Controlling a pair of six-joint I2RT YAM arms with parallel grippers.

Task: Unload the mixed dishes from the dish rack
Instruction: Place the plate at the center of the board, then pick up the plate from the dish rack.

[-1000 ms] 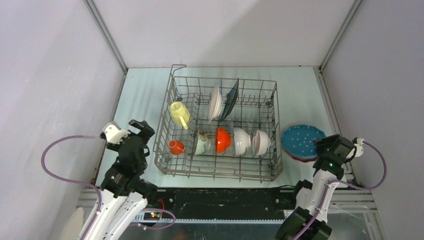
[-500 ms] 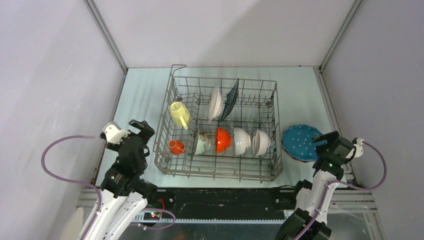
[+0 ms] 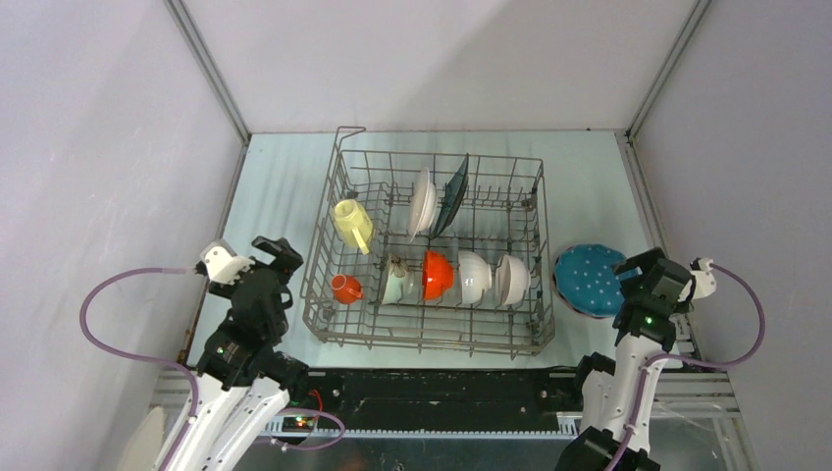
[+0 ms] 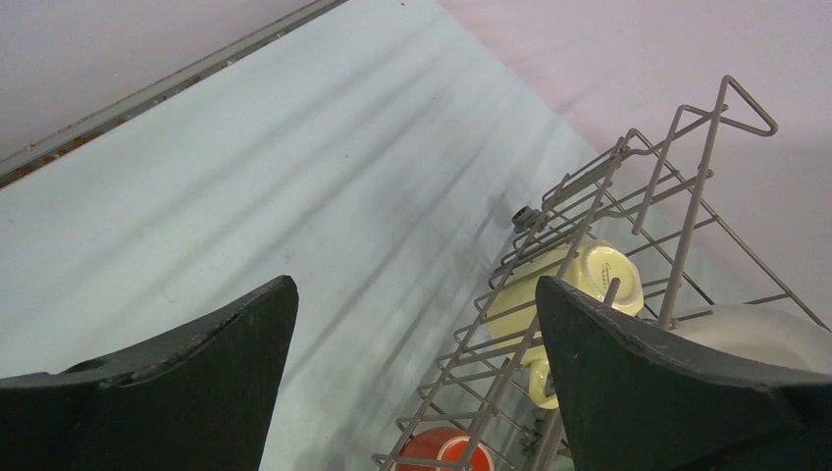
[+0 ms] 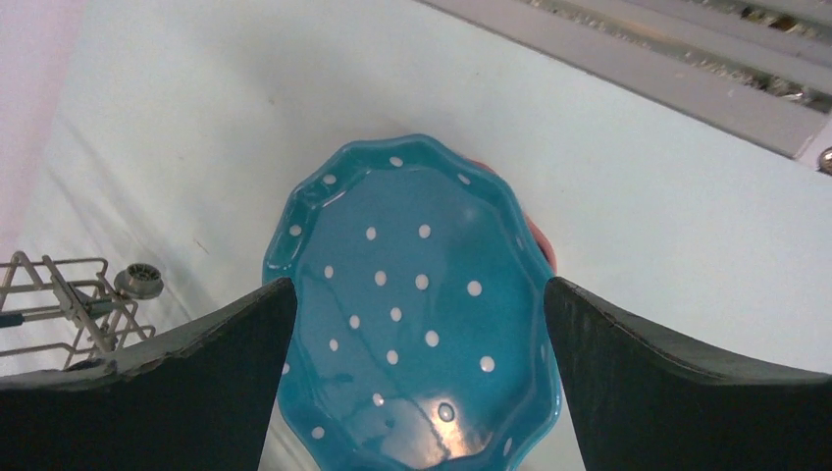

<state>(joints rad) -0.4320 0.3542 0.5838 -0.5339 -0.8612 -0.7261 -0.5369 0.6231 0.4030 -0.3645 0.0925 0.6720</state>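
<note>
If right hand (image 5: pixel 417 285) dips: spread wide, it strikes the blue dotted plate (image 5: pixel 412 324) directly below, skidding it.
Left hand (image 4: pixel 414 285): open, empty.
Dish rack (image 3: pixel 432 339): between both hands, loaded; tines may snag bowls (image 3: pixel 474 278).

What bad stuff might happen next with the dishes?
The right gripper hangs open just over the blue dotted plate, stacked on a pink plate; a bump might slide it off. The left gripper may snag the dish rack wires reaching for the yellow cup. The white bowls stand close beside the orange bowl, so lifting one might knock a neighbour.
</note>
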